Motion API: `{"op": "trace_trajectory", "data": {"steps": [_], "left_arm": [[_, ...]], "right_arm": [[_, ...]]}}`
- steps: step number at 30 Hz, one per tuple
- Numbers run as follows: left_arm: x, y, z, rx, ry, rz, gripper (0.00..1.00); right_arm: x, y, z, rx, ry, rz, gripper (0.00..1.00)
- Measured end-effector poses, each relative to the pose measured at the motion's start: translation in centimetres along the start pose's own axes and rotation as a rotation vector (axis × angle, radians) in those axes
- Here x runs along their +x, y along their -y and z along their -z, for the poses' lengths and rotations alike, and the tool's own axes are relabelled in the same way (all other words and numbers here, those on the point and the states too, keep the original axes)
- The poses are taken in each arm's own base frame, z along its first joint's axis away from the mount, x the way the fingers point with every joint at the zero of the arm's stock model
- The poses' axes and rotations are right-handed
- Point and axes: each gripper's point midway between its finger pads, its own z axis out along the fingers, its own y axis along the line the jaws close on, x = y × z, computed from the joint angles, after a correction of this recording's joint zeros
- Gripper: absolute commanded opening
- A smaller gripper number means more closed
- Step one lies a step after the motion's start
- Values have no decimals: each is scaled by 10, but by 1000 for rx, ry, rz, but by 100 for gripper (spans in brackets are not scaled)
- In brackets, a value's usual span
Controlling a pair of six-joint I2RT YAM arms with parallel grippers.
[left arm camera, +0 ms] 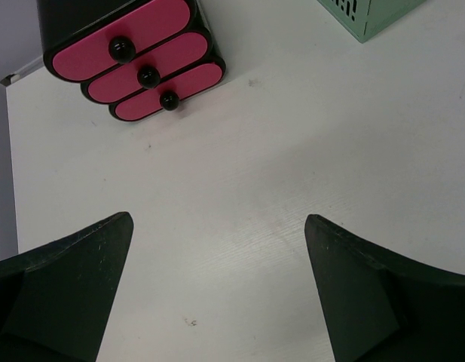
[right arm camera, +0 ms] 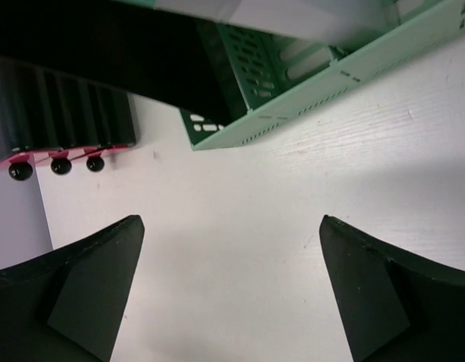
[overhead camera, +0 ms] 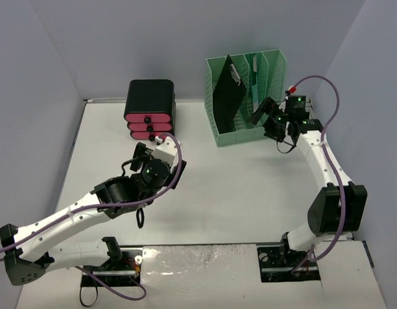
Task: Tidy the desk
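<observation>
Left gripper (overhead camera: 144,152), centre-left over the desk (overhead camera: 237,193), points toward the pink drawers (overhead camera: 148,119), jaws apart. Right gripper (overhead camera: 264,116), upper right, gapes empty beside the green rack (overhead camera: 240,136).

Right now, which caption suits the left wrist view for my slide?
Open left gripper over the desk, facing a black unit of three pink drawers.

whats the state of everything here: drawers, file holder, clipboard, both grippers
drawer unit: all three pink drawers shut
file holder: upright
clipboard: standing tilted in the file holder's left slot
left gripper: open, empty
right gripper: open, empty
</observation>
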Motion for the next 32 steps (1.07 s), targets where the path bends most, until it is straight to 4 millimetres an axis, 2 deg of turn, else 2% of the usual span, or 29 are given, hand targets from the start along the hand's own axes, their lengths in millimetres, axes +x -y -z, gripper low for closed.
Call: {"op": "trace_trajectory", "data": {"steps": [8, 15, 22, 25, 32], "left_arm": [[20, -5, 1, -44, -58, 38, 97], [35, -8, 1, -80, -96, 78, 97], [57, -6, -2, -98, -143, 98, 97], [63, -6, -2, -102, -154, 101, 97], [64, -5, -3, -104, -157, 116, 97]], "right_arm": [[42, 0, 20, 26, -49, 41, 100], [87, 5, 37, 50, -88, 98, 100], [118, 28, 35, 116, -129, 116, 100], [124, 32, 34, 134, -140, 122, 100], [123, 33, 34, 143, -131, 133, 100]]}}
